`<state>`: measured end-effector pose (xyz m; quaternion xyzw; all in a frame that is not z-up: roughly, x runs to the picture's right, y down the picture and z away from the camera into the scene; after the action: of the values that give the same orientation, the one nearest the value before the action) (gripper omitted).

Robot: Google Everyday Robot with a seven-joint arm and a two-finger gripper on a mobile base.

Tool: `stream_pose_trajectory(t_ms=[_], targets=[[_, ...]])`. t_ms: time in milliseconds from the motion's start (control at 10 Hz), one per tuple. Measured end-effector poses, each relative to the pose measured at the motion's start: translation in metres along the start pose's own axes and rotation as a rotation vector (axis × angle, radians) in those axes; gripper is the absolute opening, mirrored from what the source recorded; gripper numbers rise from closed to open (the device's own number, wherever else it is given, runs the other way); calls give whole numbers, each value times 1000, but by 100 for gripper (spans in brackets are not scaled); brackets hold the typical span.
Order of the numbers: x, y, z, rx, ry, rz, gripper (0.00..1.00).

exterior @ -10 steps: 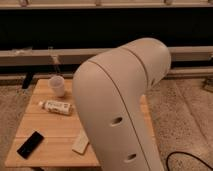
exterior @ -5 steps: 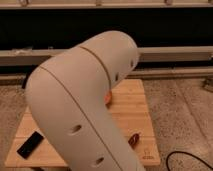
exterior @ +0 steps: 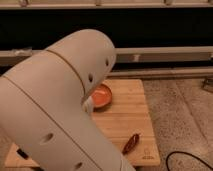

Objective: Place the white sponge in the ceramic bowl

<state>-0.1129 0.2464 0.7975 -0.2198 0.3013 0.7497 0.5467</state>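
Observation:
The ceramic bowl is small, shallow and glossy orange-red inside. It sits near the middle of the wooden table, with its left part behind my arm. My arm's large white link fills the left and centre of the camera view. The white sponge is hidden behind the arm. The gripper is mostly hidden behind the arm.
A small reddish-brown object lies near the table's front right corner. A black flat object peeks out at the front left edge. A dark cable lies on the speckled floor at the right. A dark wall with a rail runs behind the table.
My arm has swung to the left across the view. It now covers the cup, bottle and sponge on the left and uncovers the orange-red bowl and the table's right side.

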Motion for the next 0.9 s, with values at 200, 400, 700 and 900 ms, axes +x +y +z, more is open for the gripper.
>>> stream_pose_trajectory(t_ms=[200,400,700,900], targets=[[3,9,-5,-33,4,-17,65],[11,15,-8,-74,30,-53,65],[34,28,-8,-108,63,-142,65],[48,37,-7,-102,59,-207,65]])
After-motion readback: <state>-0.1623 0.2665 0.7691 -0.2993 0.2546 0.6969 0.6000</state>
